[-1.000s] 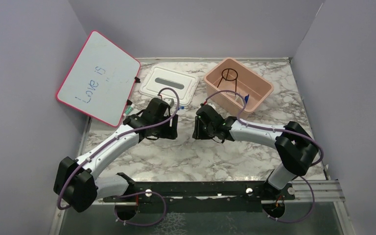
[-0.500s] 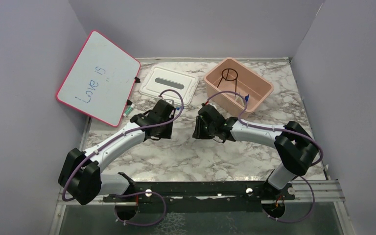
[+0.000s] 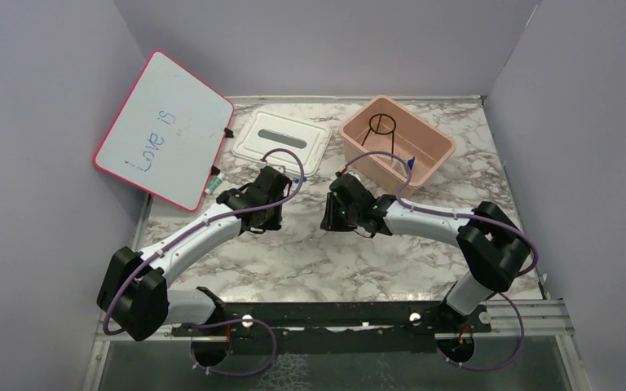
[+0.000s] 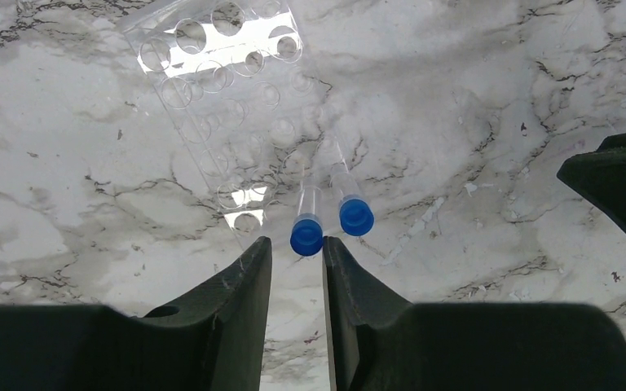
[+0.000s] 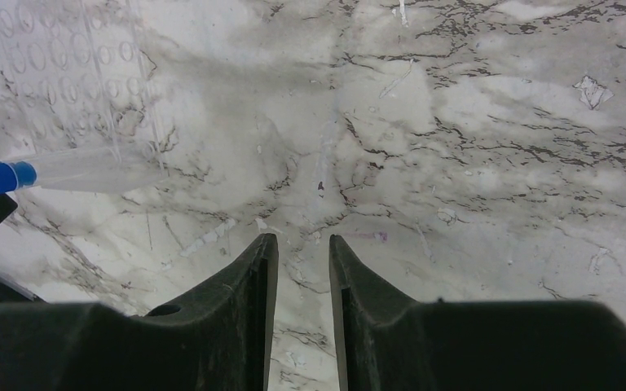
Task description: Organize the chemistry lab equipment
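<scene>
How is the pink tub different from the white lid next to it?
The pink tub is deep and open, while the white lid is flat. The tub holds the black ring stand; nothing sits on the lid. The tub stands right of the lid. Both are rectangular and rest on the marble table.
</scene>
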`<act>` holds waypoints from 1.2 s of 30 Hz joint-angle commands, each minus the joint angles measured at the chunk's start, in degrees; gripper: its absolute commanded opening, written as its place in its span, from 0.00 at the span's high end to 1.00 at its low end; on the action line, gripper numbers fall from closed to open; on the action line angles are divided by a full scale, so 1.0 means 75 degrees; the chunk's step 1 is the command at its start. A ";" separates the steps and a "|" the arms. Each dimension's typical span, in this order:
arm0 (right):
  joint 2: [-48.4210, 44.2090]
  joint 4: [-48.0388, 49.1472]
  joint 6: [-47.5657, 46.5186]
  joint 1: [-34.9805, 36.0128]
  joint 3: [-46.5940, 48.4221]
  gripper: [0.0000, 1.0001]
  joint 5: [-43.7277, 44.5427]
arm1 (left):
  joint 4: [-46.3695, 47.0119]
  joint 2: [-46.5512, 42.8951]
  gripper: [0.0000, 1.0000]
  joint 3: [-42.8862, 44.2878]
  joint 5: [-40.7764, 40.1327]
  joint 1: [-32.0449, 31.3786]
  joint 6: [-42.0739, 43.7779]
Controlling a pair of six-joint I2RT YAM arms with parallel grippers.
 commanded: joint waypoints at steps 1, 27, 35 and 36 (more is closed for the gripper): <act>-0.0104 0.0157 0.0003 -0.0037 -0.0061 0.67 -0.0091 | -0.0145 -0.0106 0.68 0.0243 -0.0328 -0.0010 -0.0132; 0.1461 0.0291 -0.2237 -0.0250 0.2479 0.61 0.0818 | -0.0090 -0.0968 0.51 0.1145 -0.1523 -0.0010 -0.0595; 0.3179 0.0490 -0.3668 -0.0559 0.4244 0.62 -0.0053 | 0.0095 -0.1242 0.47 0.1426 -0.1969 0.0191 -0.0731; 0.3366 0.0460 -0.3786 -0.0573 0.4431 0.62 -0.0007 | 0.0127 -0.1261 0.46 0.1420 -0.1926 0.0270 -0.0720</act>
